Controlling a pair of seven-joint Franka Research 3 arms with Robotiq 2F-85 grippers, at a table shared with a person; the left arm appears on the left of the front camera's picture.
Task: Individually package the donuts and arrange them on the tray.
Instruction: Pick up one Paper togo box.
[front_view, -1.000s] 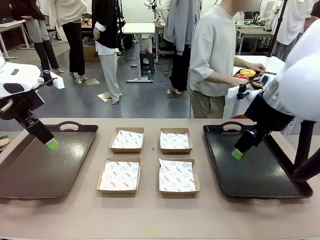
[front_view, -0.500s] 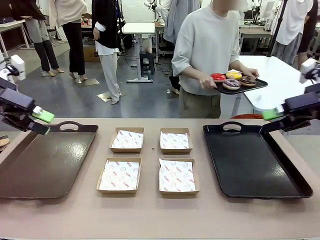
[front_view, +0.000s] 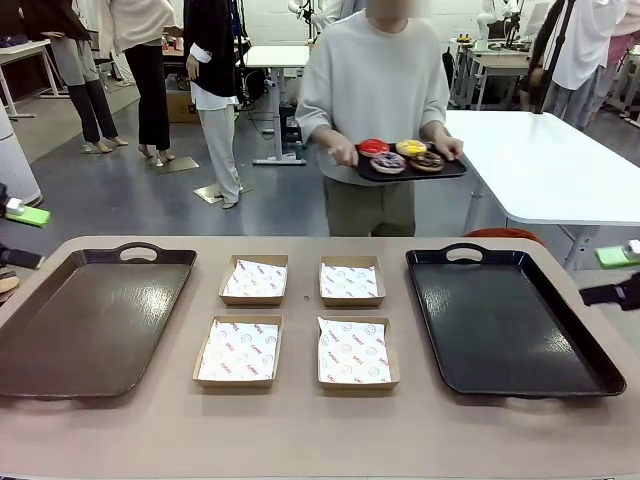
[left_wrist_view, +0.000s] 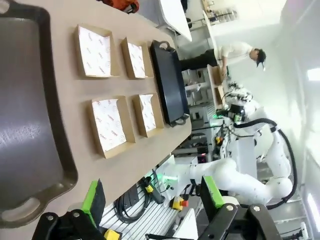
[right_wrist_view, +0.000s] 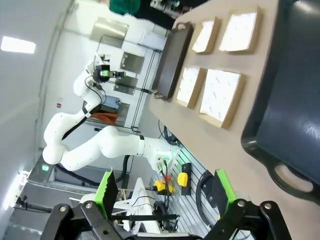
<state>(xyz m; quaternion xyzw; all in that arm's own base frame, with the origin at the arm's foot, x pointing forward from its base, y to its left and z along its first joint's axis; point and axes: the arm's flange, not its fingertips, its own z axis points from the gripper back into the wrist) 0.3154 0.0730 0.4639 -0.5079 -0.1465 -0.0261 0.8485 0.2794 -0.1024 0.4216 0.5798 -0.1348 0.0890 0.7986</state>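
Donuts (front_view: 400, 155): upper centre of frame, on a small tray (front_view: 447, 171) carried by the person (front_view: 375, 80), beyond the table's (front_view: 300, 430) far edge. Left tool (front_view: 28, 237) at left edge, right tool (front_view: 608, 275) at right edge. Both gape wide, empty. Right tool judged nearer.

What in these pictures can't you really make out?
- Front view: the left gripper and the right gripper are cut off by the picture's side edges.
- Front view: the donuts are far off and small, and the rim of the small tray under them hides their undersides.
- Front view: the print on the paper liners in the boxes is too small to read.
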